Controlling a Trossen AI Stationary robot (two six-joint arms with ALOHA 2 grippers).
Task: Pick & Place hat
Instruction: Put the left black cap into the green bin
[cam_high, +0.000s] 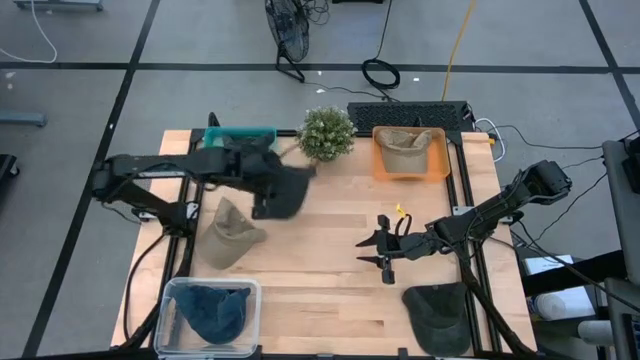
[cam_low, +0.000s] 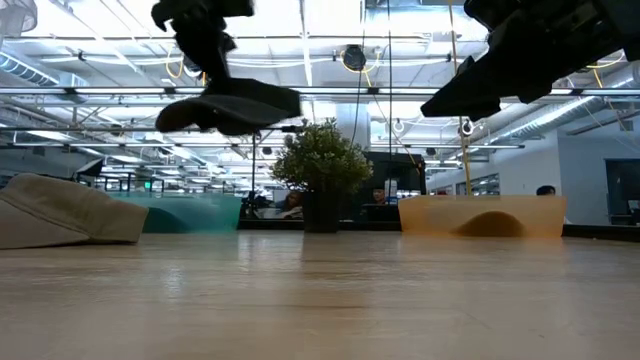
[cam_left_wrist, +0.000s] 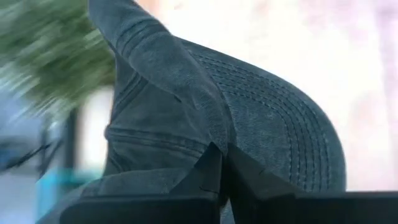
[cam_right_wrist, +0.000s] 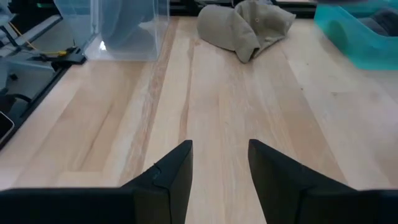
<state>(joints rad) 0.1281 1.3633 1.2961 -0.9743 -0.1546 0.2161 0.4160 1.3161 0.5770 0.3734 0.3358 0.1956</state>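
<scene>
A dark grey hat (cam_high: 287, 190) hangs in the air over the table's far left part, with my left gripper (cam_high: 262, 186) shut on it; the low view shows the hat (cam_low: 235, 105) well above the wood. A beige hat (cam_high: 232, 236) lies on its brim and crown on the table just nearer. My right gripper (cam_high: 386, 256) hovers open over the middle right, nothing between its fingers (cam_right_wrist: 168, 177). Another dark hat (cam_high: 440, 316) lies at the near right edge. My left gripper pinches a fold of the hat's crown (cam_left_wrist: 202, 134) between its two fingers, close to where the stitched brim (cam_left_wrist: 292, 137) begins. The fingers come slanting down from above. The hat is lifted clear of the table and hangs below the fingers, roughly level.
A clear bin (cam_high: 170, 300) holding a blue hat stands at the near left corner. A teal bin (cam_high: 240, 134), a potted plant (cam_high: 327, 133) and an orange bin (cam_high: 385, 170) holding a beige hat line the far edge. Bare wood (cam_high: 320, 270) lies in the middle.
</scene>
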